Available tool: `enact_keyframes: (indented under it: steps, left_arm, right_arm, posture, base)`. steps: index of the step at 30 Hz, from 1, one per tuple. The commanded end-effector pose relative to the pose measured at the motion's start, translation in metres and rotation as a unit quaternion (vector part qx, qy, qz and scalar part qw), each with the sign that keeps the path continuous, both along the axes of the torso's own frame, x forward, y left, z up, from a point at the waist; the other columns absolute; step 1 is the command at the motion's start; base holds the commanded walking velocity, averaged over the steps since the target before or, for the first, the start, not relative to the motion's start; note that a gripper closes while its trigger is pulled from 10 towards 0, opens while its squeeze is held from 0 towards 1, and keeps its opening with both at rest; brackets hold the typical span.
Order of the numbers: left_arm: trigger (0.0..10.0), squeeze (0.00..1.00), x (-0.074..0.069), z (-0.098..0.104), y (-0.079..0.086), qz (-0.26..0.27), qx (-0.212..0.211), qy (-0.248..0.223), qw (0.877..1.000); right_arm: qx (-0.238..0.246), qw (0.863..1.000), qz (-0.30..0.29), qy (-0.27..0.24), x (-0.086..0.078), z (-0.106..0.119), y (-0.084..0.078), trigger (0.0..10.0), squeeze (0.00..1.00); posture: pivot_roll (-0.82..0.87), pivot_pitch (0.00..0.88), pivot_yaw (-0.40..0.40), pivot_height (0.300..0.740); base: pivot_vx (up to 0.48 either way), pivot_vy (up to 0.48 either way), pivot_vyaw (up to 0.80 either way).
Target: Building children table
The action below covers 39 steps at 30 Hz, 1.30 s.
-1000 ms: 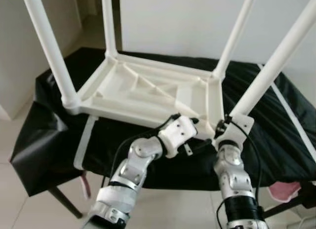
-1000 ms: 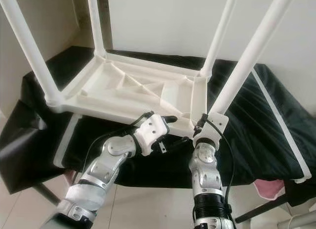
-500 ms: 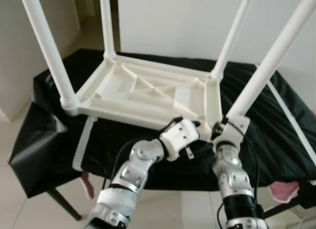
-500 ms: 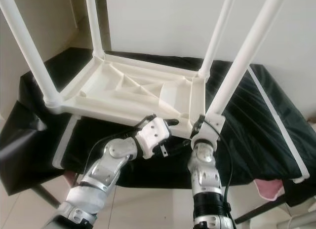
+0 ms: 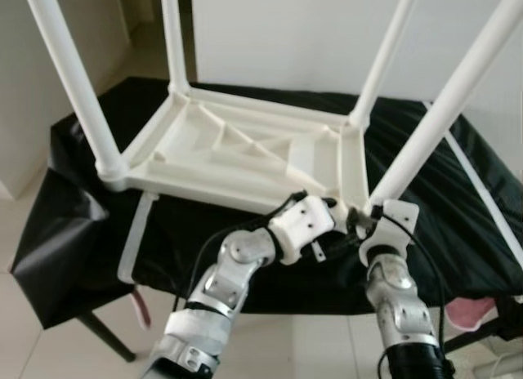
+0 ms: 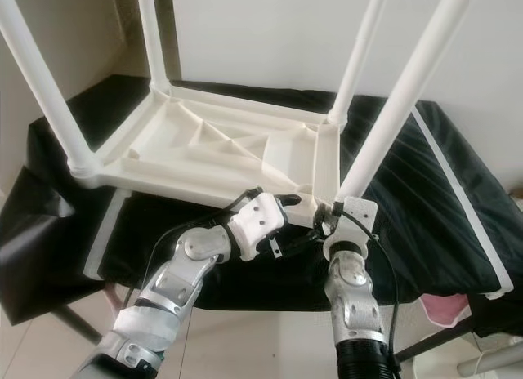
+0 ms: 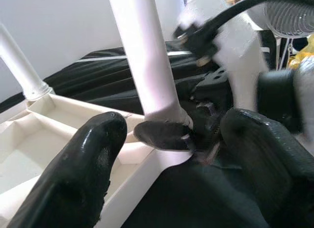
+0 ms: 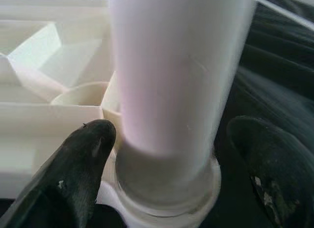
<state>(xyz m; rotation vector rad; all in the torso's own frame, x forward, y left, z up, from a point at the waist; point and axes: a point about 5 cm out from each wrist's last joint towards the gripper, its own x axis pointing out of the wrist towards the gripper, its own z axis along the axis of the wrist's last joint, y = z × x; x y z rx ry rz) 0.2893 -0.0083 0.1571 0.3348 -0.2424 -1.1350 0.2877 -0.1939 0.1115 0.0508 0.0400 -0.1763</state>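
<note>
Flanking round plastic leg, open right end effector, ribbed tabletop

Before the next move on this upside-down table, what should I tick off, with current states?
1. Table lies top-down on the black cloth: ok.
2. Four legs stand in their corners: ok.
3. Near right leg fully seated in its socket: cannot tell.
4. Right end effector open astride that leg's base: ok.
5. Left end effector open, facing the same corner: ok.
6. Cables near the end effectors free of the socket: cannot tell.

A home room: tiled floor, plain white wall.
</note>
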Motion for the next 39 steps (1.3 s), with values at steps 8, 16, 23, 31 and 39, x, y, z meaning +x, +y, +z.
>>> enact_keyframes:
  steps: [8,16,23,31,39]
  left_arm:
    - [10.0,0.0,0.004,0.004,0.003,0.047,-0.02,-0.016,0.999]
    - [10.0,0.0,0.006,0.006,0.006,0.048,-0.019,-0.015,0.999]
    - [10.0,0.0,0.007,0.007,0.005,0.048,-0.019,-0.015,0.999]
    - [10.0,0.0,0.009,0.008,0.006,0.053,-0.018,-0.021,0.998]
    - [10.0,0.0,0.008,0.006,0.008,0.055,-0.017,-0.018,0.998]
  right_arm:
    - [-0.029,0.993,0.114,-0.025,-0.001,0.013,-0.016,10.0,0.0]
    - [-0.069,0.973,0.219,-0.013,0.011,0.014,-0.027,10.0,0.0]
    - [-0.096,0.955,0.279,0.001,0.029,0.015,-0.018,10.0,0.0]
    - [-0.107,0.948,0.3,0.021,0.028,0.007,-0.023,0.0,0.0]
    - [-0.092,0.948,0.303,0.038,0.026,-0.002,-0.031,10.0,0.0]
  posture:
    - [-0.06,0.0,-0.073,0.74]
    - [-0.06,0.0,-0.059,0.74]
    - [-0.06,0.0,-0.051,0.74]
    - [-0.04,0.0,-0.062,0.74]
    - [-0.05,0.0,-0.053,0.74]
  base:
    - [0.0,0.0,0.0]
    - [0.0,0.0,0.0]
    - [0.0,0.0,0.0]
    - [0.0,0.0,0.0]
    - [0.0,0.0,0.0]
